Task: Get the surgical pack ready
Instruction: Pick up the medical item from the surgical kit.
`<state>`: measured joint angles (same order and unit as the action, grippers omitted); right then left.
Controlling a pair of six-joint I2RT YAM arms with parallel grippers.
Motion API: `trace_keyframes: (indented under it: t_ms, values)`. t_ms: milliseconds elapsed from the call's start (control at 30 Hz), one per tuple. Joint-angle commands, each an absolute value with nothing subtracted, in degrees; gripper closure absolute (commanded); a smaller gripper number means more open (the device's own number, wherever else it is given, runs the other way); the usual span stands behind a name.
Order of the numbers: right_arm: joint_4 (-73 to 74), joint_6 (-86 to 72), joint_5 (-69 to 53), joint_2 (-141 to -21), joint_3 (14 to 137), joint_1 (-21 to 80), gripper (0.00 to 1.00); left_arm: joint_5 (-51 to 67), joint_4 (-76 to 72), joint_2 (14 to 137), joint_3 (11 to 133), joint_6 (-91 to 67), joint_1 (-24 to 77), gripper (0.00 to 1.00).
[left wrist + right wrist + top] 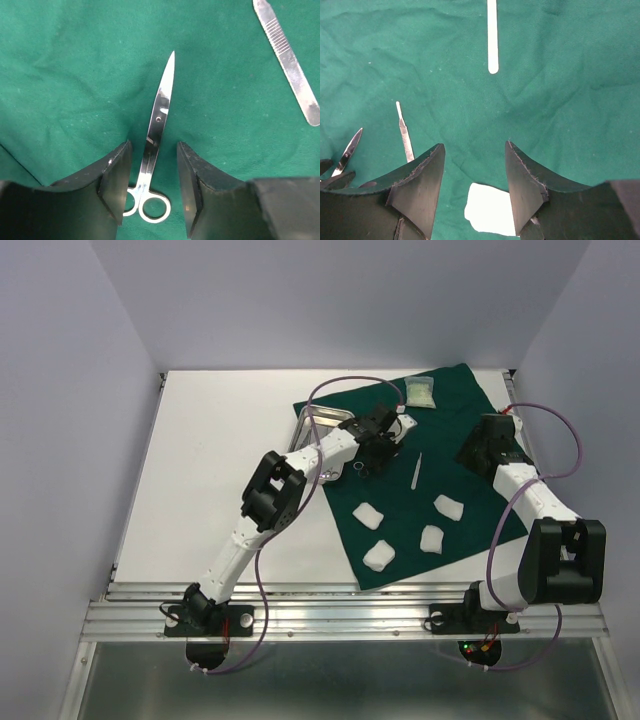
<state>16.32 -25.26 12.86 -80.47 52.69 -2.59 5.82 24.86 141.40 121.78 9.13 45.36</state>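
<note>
The dark green drape (440,455) covers the table's right half. The steel scissors lie flat on it, tip pointing away. My left gripper (152,187) is open, its fingers (117,180) on either side of the scissors' shank just above the finger rings, not closed on it. My right gripper (472,180) is open and empty above the drape, with a white gauze pad (490,210) below it. Several gauze pads (368,514) lie on the near part of the drape. The steel tray (312,426) sits at the drape's left edge. The pale packet (421,392) lies at the far edge.
A flat ridged steel handle (287,55) lies on the drape right of the scissors; it also shows in the top view (416,470) and the right wrist view (405,132). A thin white strip (492,35) shows farther off. White table (220,460) lies left of the drape.
</note>
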Motion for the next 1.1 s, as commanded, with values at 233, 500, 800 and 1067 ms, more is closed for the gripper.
trace_keyframes:
  t_ms: [233, 500, 800, 1067]
  values:
    - [15.64, -24.96, 12.48, -79.36, 53.44, -2.72, 0.43, 4.66, 25.31, 143.7, 125.24, 10.02, 45.62, 0.51]
    - [15.64, -25.14, 12.3, -79.37, 53.35, -2.72, 0.43, 2.73, 25.4, 144.23, 125.07, 10.2, 45.61, 0.68]
    - [15.64, -25.22, 12.13, -79.01, 53.44, -2.72, 0.43, -1.76, 24.79, 141.51, 124.1, 8.97, 46.41, 0.72]
    - [15.73, -25.05, 12.13, -78.58, 53.35, -2.72, 0.43, -2.11, 24.87, 141.5, 125.41, 8.44, 46.93, 0.5]
